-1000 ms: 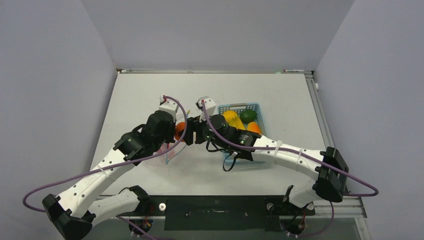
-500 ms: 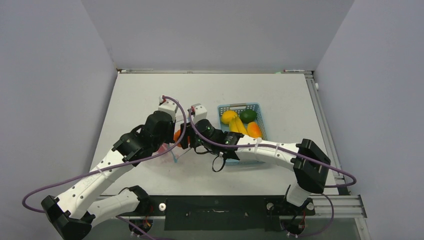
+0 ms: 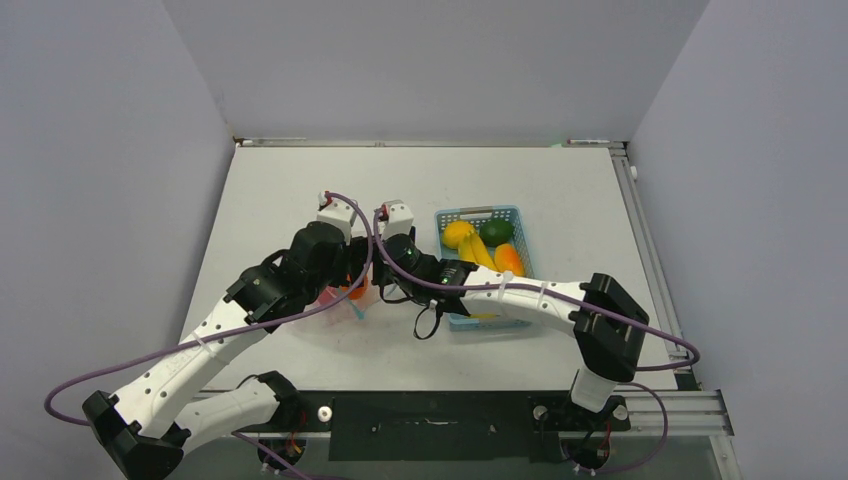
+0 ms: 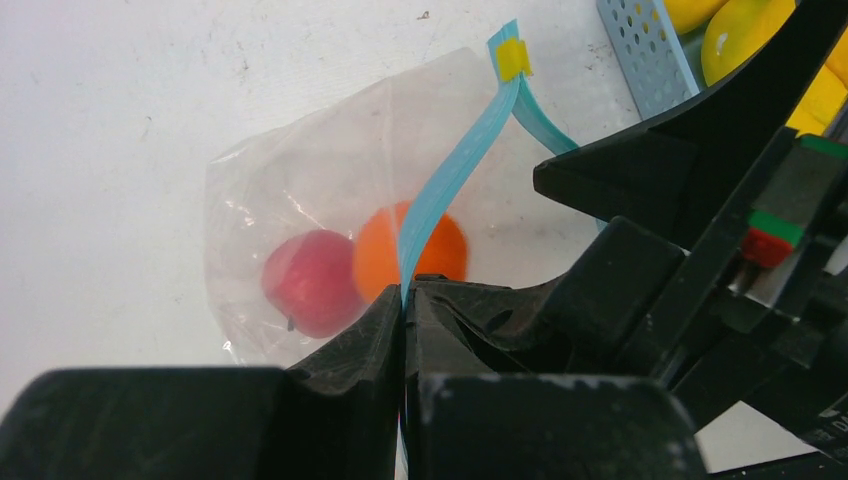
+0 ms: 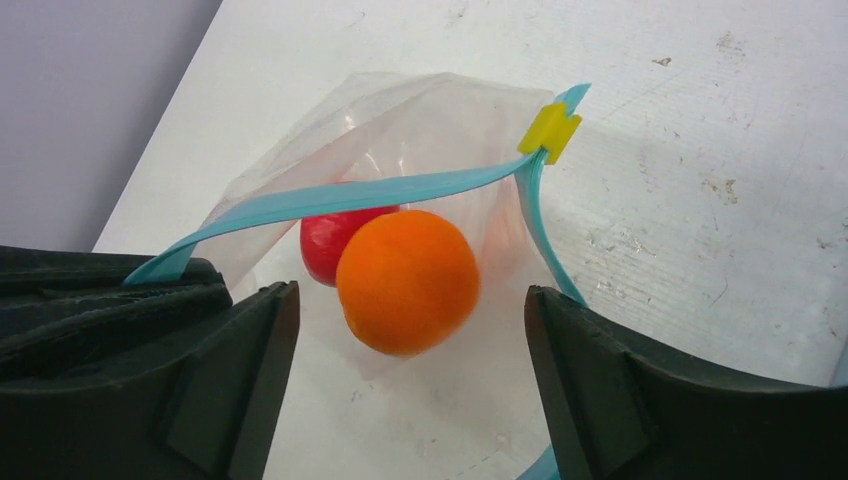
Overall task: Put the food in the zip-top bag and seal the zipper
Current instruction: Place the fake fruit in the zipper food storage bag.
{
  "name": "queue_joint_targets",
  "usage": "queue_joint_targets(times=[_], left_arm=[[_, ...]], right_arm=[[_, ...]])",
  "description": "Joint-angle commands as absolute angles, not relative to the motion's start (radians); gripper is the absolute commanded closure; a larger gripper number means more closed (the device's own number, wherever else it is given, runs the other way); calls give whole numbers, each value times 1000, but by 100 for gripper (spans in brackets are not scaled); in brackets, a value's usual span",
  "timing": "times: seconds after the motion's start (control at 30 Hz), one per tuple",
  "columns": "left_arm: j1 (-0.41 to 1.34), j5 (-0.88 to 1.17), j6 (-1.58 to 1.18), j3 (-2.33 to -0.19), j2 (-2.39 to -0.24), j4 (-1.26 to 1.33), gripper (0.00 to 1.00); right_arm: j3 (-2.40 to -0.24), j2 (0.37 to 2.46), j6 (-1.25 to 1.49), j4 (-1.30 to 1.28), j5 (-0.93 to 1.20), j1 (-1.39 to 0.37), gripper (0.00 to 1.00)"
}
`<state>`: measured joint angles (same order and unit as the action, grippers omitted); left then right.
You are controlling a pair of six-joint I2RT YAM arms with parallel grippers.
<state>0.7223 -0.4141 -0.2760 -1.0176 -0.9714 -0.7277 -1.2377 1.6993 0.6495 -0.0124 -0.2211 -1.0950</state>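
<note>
- Left gripper [image 4: 405, 300] is clamped tight on the zipper [image 4: 450, 170], holding the mouth of the zip-top bag [image 4: 300, 170] apart.
- Right gripper [image 5: 408, 293] gapes wide — jaws either side of the orange [image 5: 405, 280], not touching it.
- Orange and red apple [image 5: 325, 245] sit inside the bag, side by side.
- Bag lies on the table [image 3: 280, 190] just left of the basket [image 3: 478, 214] — lime [image 3: 497, 231] and bananas [image 3: 478, 250] inside it.

Right end effector [image 5: 410, 300] moved left, off the basket [image 3: 480, 214] side to the zip-top bag [image 5: 400, 120] mouth. Its jaws spread wider. Orange [image 4: 445, 250] left the grip, now in bag beside red apple [image 5: 330, 245]. Right elbow shifted left.
</note>
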Motion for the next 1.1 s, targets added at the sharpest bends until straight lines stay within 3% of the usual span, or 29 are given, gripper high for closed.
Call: queue_joint_targets(times=[0.0,0.5,1.07], left_arm=[[716,-411,-271,-1024,-967,-680,100],[716,-423,-274,-1025,-980,-686,100],[716,-417,-276,-1026,-973,-688,100]], right_arm=[[-1282,1679,661,45,-258,-1103,13],[-1156,1503,655,4,-242,-1103,9],[-1053,1214,598,-296,-455,-1079,9]])
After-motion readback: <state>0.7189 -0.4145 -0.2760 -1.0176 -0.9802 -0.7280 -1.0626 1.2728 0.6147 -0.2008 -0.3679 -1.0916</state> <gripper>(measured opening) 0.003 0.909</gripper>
